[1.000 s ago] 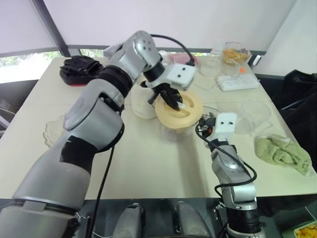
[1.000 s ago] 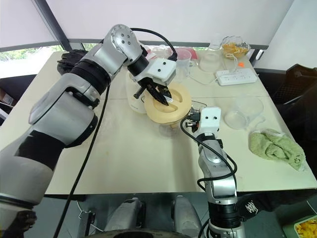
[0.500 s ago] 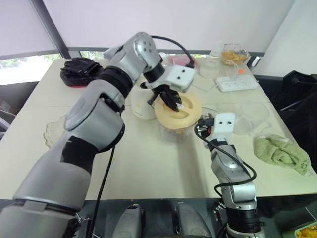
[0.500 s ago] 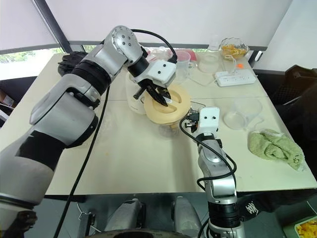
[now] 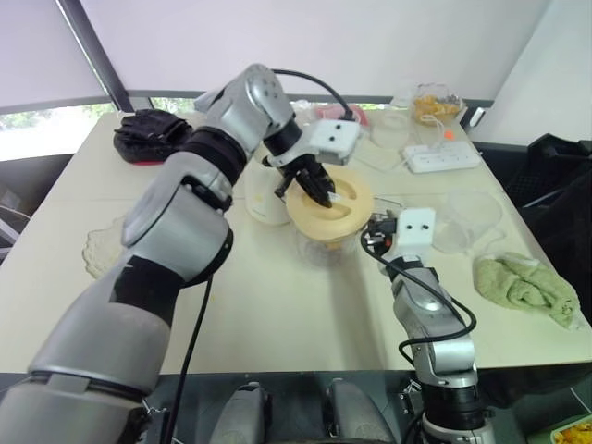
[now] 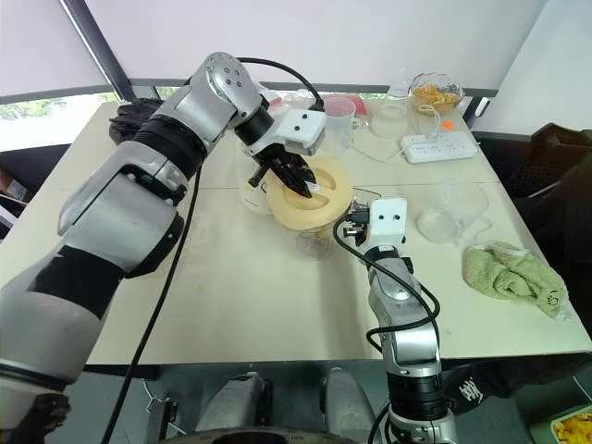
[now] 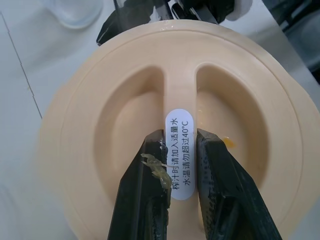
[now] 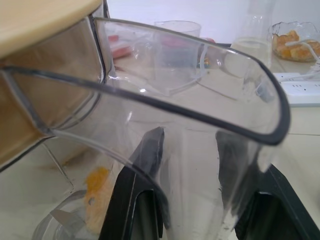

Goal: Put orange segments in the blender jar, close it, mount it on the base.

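Left gripper: fingers closed tight on the raised middle ridge of the cream lid, right at the white label. Pulp bits stuck on one finger. The lid sits over the mouth of the blender jar. It looks slanted against the rim in the right wrist view, and I can't tell if it's seated.

Right gripper: fingers clamped on the jar's clear handle, on the jar's right side, one on either side of it.

The jar stands on the desk near its middle. Orange segments lie at the jar bottom beside the blade.

The white blender base is just beside the jar on the robot's left, partly hidden by the left arm. The jar is not on it.

At the far right of the desk are a glass bowl with more orange pieces and a white power strip near it. A clear empty cup is right of the jar, and a green towel lies at the right edge.
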### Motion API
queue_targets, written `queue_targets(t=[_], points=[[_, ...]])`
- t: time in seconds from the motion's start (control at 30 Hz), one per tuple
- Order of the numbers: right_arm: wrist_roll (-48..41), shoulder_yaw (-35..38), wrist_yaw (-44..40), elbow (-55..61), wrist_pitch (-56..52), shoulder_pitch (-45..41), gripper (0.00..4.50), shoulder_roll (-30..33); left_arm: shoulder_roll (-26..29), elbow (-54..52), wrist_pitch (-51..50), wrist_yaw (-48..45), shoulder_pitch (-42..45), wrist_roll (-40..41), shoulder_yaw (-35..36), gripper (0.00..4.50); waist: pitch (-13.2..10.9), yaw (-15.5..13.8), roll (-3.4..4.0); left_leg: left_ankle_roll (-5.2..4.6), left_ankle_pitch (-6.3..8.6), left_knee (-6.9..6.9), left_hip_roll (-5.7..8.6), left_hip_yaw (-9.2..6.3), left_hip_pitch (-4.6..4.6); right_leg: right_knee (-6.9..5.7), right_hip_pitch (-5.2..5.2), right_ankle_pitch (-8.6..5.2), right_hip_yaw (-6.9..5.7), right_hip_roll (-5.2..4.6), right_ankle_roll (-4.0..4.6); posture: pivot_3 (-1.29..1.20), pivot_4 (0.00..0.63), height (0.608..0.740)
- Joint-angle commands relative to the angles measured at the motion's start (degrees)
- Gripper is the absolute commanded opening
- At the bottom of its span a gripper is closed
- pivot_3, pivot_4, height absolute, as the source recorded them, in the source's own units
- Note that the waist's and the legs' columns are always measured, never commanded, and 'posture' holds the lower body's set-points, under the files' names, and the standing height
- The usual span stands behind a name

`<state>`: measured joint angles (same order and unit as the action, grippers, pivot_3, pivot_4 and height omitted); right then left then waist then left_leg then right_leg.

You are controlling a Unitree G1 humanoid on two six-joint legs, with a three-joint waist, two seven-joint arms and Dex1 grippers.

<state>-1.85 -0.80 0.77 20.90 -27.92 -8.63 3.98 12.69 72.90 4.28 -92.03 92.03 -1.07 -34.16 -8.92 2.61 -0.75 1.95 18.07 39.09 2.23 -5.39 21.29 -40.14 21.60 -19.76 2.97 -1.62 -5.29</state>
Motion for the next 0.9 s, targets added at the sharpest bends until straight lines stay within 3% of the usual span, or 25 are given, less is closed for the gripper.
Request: queue_targets(t=[0.03, 0.6, 0.9], points=[[-0.9, 1.3, -1.0, 3.3, 1.9, -1.0, 1.02, 0.4, 0.4, 3.9, -7.1, 2.3, -4.9, -7.8, -1.9, 0.25, 0.0, 0.0, 0.0, -0.01, 0.01, 0.0, 0.0, 0.0, 0.0, 0.01, 0.0, 0.0, 0.0, 0.0, 0.0, 0.0, 0.15, 0.74], [-0.8, 1.1, -1.6, 1.5, 2.5, -2.3, 1.02, 0.6, -4.1, 1.7, -28.3, 4.9, -1.8, -10.5, 4.9, 0.25, 0.0, -0.1, 0.01, -0.02, 0.01, -0.02, 0.02, -0.02, 0.02, 0.04, -0.02, -0.01, -0.01, -0.04, -0.02, 0.0, 0.15, 0.74], [-0.7, 1.2, -2.6, 0.2, 3.0, -3.5, 1.02, 1.1, -3.3, -0.7, -30.3, 6.7, -2.7, -12.1, 6.1, 0.25, 0.0, -0.1, 0.02, -0.02, 0.01, -0.08, 0.02, -0.02, 0.04, 0.06, 0.04, -0.01, 0.0, -0.06, -0.02, 0.0, 0.15, 0.74]])
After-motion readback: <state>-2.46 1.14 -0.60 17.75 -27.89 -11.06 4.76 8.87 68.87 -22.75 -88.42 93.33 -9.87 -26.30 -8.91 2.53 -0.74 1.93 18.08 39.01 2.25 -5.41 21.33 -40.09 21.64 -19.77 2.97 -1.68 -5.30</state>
